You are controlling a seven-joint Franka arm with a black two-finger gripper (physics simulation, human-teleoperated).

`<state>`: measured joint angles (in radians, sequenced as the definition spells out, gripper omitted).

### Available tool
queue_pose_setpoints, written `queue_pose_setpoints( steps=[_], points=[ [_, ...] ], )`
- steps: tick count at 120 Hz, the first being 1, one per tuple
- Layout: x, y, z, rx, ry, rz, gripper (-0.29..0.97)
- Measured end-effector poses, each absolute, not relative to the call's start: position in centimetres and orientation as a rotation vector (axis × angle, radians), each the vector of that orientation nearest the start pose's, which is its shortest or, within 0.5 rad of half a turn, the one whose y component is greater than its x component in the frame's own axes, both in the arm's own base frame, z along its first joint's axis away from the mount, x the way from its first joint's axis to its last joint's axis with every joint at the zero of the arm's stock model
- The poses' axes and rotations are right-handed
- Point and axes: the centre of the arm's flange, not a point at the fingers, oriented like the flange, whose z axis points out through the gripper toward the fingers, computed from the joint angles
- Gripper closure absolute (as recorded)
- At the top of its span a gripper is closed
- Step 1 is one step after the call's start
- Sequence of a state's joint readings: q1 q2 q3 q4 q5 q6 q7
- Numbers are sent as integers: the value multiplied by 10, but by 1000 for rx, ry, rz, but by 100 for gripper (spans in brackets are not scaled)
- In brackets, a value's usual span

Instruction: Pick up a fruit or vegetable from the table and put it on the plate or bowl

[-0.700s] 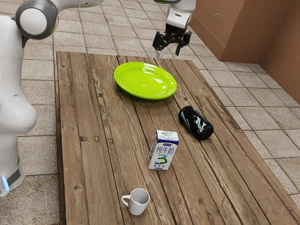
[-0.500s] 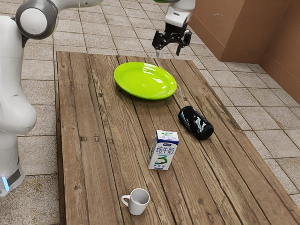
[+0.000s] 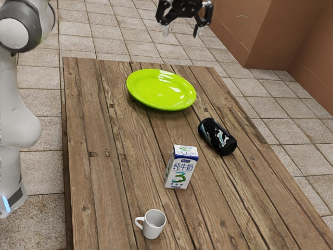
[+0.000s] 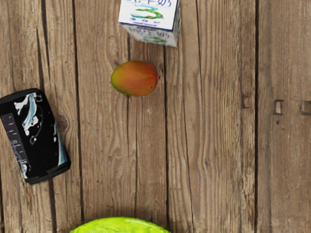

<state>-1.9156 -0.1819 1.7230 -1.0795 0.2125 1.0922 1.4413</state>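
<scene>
There's the oval mango (image 4: pixel 134 77), smooth skin running from green at one end through orange to red, lying on its side on the weathered wooden plank desk (image 3: pixel 104 156). From the bright green round plate (image 4: pixel 119 225) it sits out toward the white and blue milk carton (image 4: pixel 149 19), much nearer the carton than the plate and just clear of the carton's edge. It's untouched.

And the black two-finger gripper (image 3: pixel 181 28) has gone up! Half a second ago it hung low, just past the plate's far rim; now it's high above the tiled floor (image 3: pixel 291 125) beyond that rim. Its fingers are spread wide, with nothing between them. Everything on the desk has stayed put.

The wrist view looks straight down: mango, the carton's end, and the black drinks can (image 4: pixel 33 136) lying on its side, off to one side of the plate. The exterior view adds the gripper itself, the carton standing upright and, farthest from the plate, a small white handled cup (image 3: pixel 152 223) near the desk's front edge.
</scene>
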Motion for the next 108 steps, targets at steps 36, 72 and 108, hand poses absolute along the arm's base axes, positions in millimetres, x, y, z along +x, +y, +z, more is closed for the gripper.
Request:
queue_pose_setpoints(
  steps=[36,72,108],
  points=[
    [549,55,632,-2396,2345,86,0],
    [539,82,642,-2682,2011,103,0],
    [473,195,643,-3410,1138,309,0]
  ],
)
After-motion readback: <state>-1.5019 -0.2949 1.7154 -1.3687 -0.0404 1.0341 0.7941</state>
